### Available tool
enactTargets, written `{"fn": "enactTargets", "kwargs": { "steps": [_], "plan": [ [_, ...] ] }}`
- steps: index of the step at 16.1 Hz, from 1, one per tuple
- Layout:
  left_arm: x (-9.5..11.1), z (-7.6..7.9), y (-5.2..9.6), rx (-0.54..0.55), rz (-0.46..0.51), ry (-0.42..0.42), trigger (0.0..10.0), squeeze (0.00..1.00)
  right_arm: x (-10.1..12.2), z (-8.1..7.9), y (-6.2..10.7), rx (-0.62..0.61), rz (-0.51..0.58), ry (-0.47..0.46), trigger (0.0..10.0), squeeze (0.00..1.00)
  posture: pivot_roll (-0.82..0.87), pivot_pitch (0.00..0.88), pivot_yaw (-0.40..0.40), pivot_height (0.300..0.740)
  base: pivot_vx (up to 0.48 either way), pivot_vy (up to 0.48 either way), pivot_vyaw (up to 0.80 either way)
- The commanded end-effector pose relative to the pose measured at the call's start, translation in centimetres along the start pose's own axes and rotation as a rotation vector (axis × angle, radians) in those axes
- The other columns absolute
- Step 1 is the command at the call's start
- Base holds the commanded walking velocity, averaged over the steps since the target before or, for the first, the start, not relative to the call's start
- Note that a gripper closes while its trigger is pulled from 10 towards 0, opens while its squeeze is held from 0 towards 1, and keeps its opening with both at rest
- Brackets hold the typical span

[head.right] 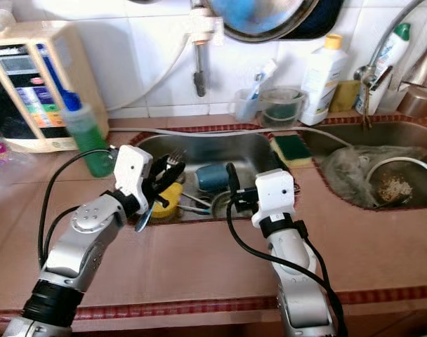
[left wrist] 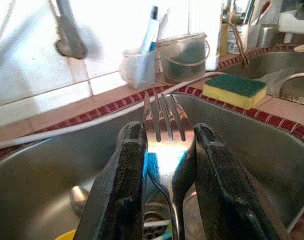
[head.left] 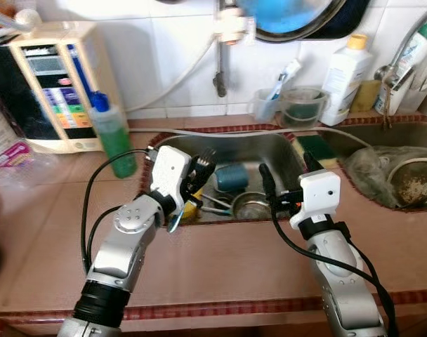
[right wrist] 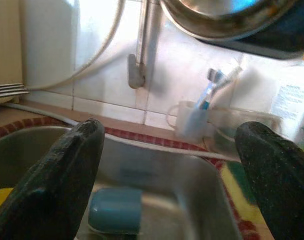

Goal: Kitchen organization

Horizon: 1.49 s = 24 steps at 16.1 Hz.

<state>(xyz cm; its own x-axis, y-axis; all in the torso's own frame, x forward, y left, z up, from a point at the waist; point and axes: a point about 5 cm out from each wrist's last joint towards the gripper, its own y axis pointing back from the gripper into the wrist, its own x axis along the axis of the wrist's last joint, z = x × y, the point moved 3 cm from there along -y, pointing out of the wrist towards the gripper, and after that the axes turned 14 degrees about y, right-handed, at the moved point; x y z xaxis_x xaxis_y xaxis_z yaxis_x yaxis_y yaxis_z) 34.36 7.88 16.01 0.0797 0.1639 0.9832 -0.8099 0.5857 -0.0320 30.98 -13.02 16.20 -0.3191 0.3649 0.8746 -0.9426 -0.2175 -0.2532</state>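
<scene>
Fork [left wrist: 164, 125]: stiff, light, slick steel; left gripper [left wrist: 164, 165] is clamping its neck, tines up, over the sink [head.left: 270, 151]. Right gripper [right wrist: 167, 165] is hovering alongside, jaws wide and empty.

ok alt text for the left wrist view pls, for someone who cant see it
The left gripper is closed on a silver fork, its tines pointing up between the two black fingers, above a steel sink. Beyond, a yellow-and-green sponge lies on the tiled rim, and a cup with a toothbrush stands by the wall.
</scene>
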Motion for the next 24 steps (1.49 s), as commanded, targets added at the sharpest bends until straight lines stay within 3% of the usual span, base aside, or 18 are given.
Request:
{"fn": "enactTargets", "kwargs": {
  "steps": [1,6,14,19,21,24],
  "plan": [
    [0.3,0.3,-0.1,-0.018,0.005,-0.02,10.0,0.0,0.2,0.3,0.0,-0.007,0.008,0.002,10.0,0.0,-0.28,0.013,0.071,0.74,0.0,-0.48,0.0],
    [0.0,0.2,-0.1,-0.009,-0.008,-0.004,10.0,0.0,0.1,0.3,0.1,-0.01,0.003,-0.002,10.0,0.0,-0.28,0.018,0.07,0.74,0.0,-0.288,0.0],
    [-0.3,0.0,-0.4,-0.009,-0.039,0.022,10.0,0.0,0.3,0.3,0.0,-0.009,0.003,-0.024,10.0,0.0,-0.28,0.034,0.075,0.74,0.0,0.0,-0.64],
    [0.4,-0.8,-1.3,0.02,-0.031,0.034,10.0,0.0,0.6,-0.4,0.3,0.024,0.016,-0.028,10.0,0.0,-0.3,0.041,0.087,0.74,0.0,0.0,0.0],
    [0.2,-0.8,-1.5,0.029,-0.038,0.087,10.0,0.0,0.5,-0.5,0.3,0.026,0.014,-0.023,10.0,0.0,-0.3,0.043,0.09,0.74,0.0,0.126,0.0],
    [0.3,-0.9,-1.5,0.036,-0.035,0.078,10.0,0.0,0.6,-0.4,0.3,0.025,0.018,-0.021,10.0,0.0,-0.3,0.043,0.089,0.74,0.0,0.084,0.0]
  ]
}}
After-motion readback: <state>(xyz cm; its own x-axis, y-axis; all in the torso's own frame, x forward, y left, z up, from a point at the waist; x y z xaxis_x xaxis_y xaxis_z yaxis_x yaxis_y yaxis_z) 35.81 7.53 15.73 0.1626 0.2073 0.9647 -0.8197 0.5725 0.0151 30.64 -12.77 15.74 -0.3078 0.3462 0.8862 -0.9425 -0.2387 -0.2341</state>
